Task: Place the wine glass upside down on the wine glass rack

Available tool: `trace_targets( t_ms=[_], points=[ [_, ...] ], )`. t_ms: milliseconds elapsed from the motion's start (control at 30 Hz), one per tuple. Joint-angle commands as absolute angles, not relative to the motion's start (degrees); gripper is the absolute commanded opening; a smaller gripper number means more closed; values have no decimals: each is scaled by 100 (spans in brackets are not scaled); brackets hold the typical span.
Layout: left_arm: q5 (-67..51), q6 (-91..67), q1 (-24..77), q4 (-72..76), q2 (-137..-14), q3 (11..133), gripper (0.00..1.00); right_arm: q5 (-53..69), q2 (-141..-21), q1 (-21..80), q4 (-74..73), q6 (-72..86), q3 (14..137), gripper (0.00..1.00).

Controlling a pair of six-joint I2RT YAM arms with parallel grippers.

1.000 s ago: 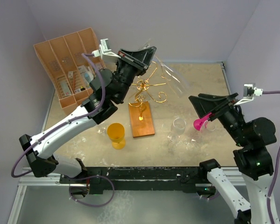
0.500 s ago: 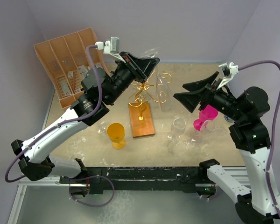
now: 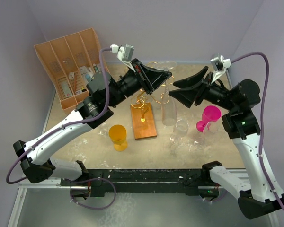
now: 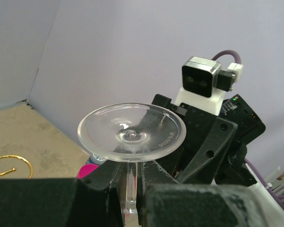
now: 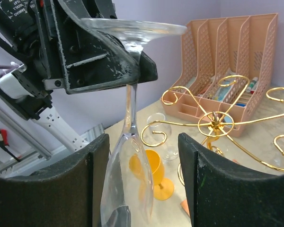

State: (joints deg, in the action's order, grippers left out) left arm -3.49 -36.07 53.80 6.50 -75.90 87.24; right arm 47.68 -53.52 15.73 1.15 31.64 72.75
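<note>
Wine glass (image 5: 130,106) hangs foot-up, bowl-down, in the air just beside the rack (image 3: 143,122). Left hand (image 3: 163,76) clamps the stem, so the glass sits inverted, ready for hooking. Right hand (image 3: 172,90) is spread wide and empty, facing the bowl, probably to steady it.

Top external is looking down from above and behind the arm bases, taking in the whole table (image 3: 146,151). Left wrist is facing right, tight on the wine glass (image 4: 131,132). Right wrist is facing left, close on that same glass, with the wine glass rack (image 5: 213,124) beyond.
</note>
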Motion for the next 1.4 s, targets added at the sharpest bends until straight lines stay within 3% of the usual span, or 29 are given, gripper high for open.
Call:
trace_targets(
  t_ms=[0,233,467,633,800,867,967,1200,1367],
  points=[
    [-636,-3568,5386,1296,-7509,8725,0,5040,-5342,1610,1104,3726,7064,61],
    [-986,-3738,5403,1649,-7635,8666,0,4903,-5451,1733,1449,4149,6910,51],
    [-1308,-3765,5440,1848,-7664,8611,0,4808,-5528,1775,1261,4216,6975,32],
    [-1388,-3761,5465,1931,-7668,8574,0,4930,-5572,1792,1446,4337,6976,25],
    [-1324,-3757,5481,1955,-7635,8552,0,4886,-5563,1801,1600,4337,7023,2],
    [-1263,-3769,5484,1976,-7621,8562,0,4753,-5507,1800,1593,4297,7008,0],
    [-1190,-3796,5484,1924,-7583,8584,8,4538,-5355,1797,1567,4215,7006,0],
    [-618,-3810,5480,1637,-7264,8453,46,3865,-5081,1797,848,3711,7338,0],
    [-129,-3705,5484,1045,-6907,8412,54,3074,-5005,1794,-202,2943,7795,0]
  ],
)
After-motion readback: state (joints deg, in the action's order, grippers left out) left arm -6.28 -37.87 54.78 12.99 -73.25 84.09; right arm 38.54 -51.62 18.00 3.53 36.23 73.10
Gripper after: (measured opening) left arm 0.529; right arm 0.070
